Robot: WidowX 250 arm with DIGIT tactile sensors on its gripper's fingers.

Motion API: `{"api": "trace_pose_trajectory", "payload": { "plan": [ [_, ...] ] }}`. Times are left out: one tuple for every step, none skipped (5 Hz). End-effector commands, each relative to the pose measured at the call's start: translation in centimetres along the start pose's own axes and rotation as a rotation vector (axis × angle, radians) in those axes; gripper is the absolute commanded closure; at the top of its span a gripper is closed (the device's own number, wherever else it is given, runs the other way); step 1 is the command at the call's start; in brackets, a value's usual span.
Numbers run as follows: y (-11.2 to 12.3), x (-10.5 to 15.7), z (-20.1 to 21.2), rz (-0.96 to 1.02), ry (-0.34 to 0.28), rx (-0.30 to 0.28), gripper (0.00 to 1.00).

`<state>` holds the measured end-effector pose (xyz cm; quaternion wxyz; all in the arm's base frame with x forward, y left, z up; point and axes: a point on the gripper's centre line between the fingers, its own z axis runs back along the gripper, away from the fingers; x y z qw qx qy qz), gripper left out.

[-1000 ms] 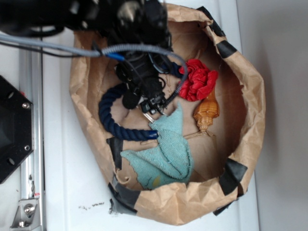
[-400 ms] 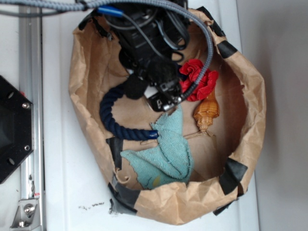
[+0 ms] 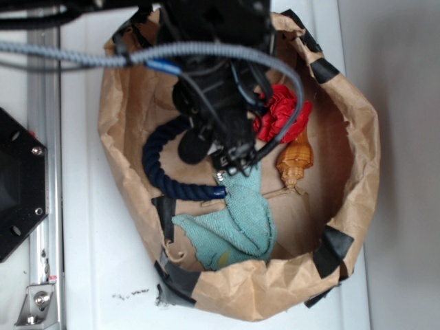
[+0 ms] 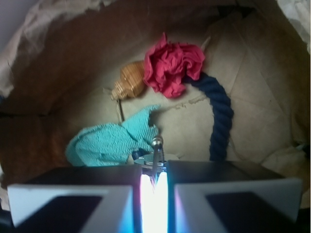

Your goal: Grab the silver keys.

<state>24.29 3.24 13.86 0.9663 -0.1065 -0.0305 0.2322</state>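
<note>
Down inside the paper bag (image 3: 357,172), my gripper (image 4: 154,177) hangs over the floor beside the teal cloth (image 4: 112,143). My fingers (image 4: 73,194) stand nearly together, with only a thin bright slit left between them, and a sliver of silver metal sits pinched in that slit: a small rounded tip and a thin shank poke up just past my fingertips. I take this for part of the silver keys (image 4: 156,145), so I judge myself clamped on them, though the rest of the bunch and its ring are hidden under my own body. From the outside view a glint of metal shows at my tip, touching the end of the dark blue rope (image 3: 161,172) and the top edge of the cloth.

The red crumpled cloth (image 4: 172,63) and the orange shell (image 4: 130,81) lie well apart from my grip, untouched. By my reckoning the grasp looks made; what remains is to finish lifting clear and prove the keys come along without snagging cloth or rope.
</note>
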Motion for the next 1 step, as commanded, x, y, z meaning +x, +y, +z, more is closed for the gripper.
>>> {"api": "trace_pose_trajectory", "payload": {
  "plan": [
    [-0.03,0.1,1.44,-0.027,-0.079,0.063,1.0]
  ]
}}
